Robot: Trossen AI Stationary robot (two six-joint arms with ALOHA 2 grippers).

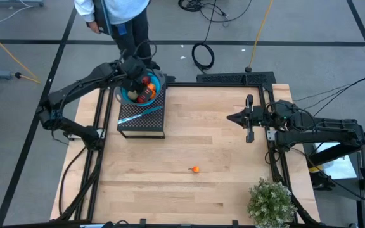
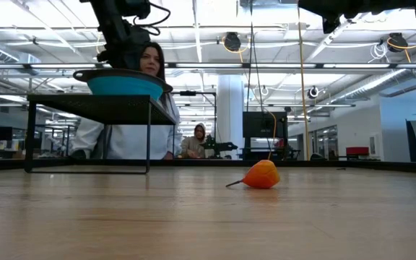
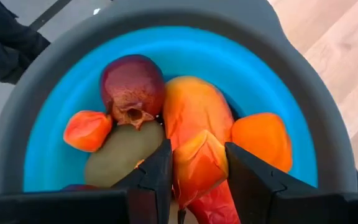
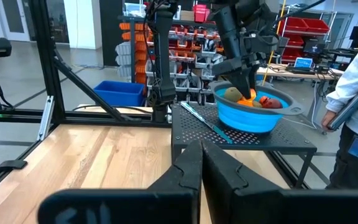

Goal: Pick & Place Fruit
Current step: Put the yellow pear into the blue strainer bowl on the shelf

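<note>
A small orange fruit point(image 3: 199, 163) is sitting between the left gripper's point(image 3: 197, 171) partly open fingers, over the blue bowl point(image 1: 127, 96) at about ten o'clock on the table point(image 1: 220, 145). It is probably light, stiff and slick — best pinched across its middle. The long red-orange piece point(image 3: 194, 112), dark red one point(image 3: 131, 81) and greenish oval point(image 3: 118, 149) are crowding beneath. One tiny orange fruit point(image 1: 196, 169) is lying near six o'clock with open board all round. The right gripper point(image 1: 248, 118), fingers closed and empty, is waiting at three o'clock.

Left tool point(image 3: 197, 171) over blue bowl point(image 3: 61, 118), fingers point(image 3: 157, 174) flanking small orange fruit point(image 3: 199, 160), dark red fruit point(image 3: 131, 84), brownish-green oval point(image 3: 117, 152) beside
</note>
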